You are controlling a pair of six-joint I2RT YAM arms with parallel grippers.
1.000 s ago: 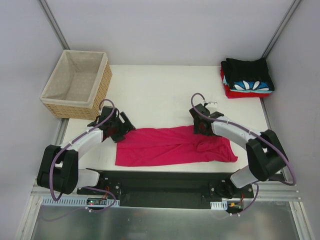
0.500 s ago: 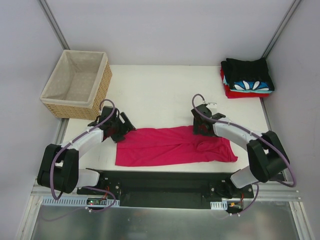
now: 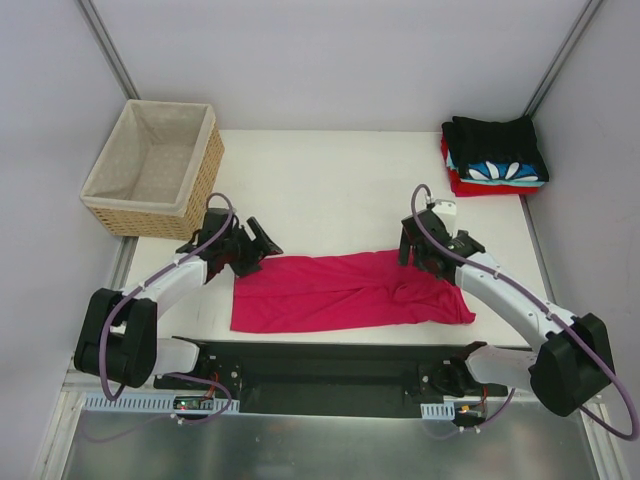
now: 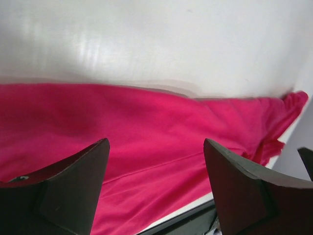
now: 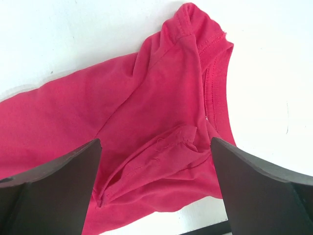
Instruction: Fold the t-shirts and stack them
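A crimson-pink t-shirt (image 3: 340, 292) lies folded into a long strip along the table's near edge. It shows in the left wrist view (image 4: 146, 132) and in the right wrist view (image 5: 161, 122), where its collar and a tucked sleeve are up. A stack of folded t-shirts (image 3: 495, 155), black on top, then blue-white patterned, then red, sits at the far right corner. My left gripper (image 3: 258, 243) is open and empty above the strip's left end. My right gripper (image 3: 418, 250) is open and empty above the collar end.
A woven wicker basket (image 3: 155, 165) with beige lining stands at the far left corner, partly off the white table (image 3: 320, 180). The black base rail (image 3: 330, 370) runs along the near edge. Grey walls close in both sides.
My right arm has swung to the right and its gripper now sits over the shirt's collar end. My left gripper has shifted slightly right. The shirt lies as before.
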